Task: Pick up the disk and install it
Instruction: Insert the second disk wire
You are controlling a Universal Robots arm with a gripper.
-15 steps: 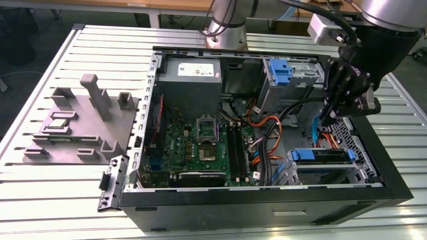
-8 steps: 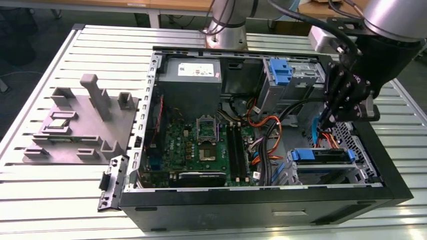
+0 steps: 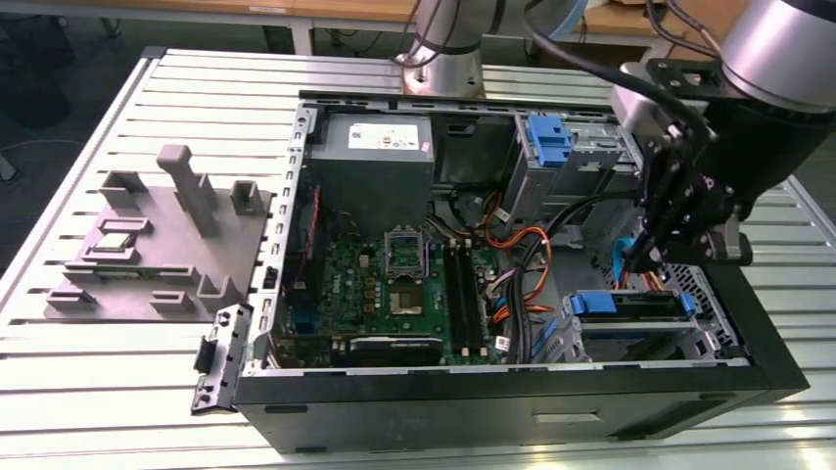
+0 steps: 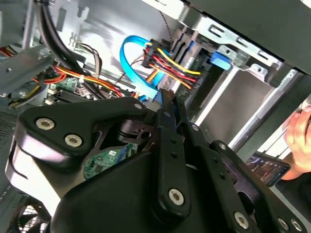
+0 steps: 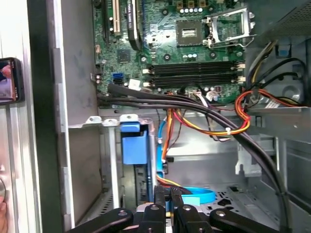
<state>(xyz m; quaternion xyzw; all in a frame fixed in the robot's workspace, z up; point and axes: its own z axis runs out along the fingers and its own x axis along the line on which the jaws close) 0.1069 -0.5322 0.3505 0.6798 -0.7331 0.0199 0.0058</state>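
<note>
I have the gripper (image 3: 649,257) lowered inside the open computer case (image 3: 523,392), near the case's edge on the exterior view's right, just above the drive bay. The disk (image 3: 631,305) sits in that bay in its blue carrier, near the case's front corner, with the blue data cable (image 4: 136,73) and the coloured power wires (image 4: 167,63) running to it. In both wrist views the jaws look nearly closed, with what seems to be the blue data cable between them. The case rests on the slatted surface (image 3: 157,392).
</note>
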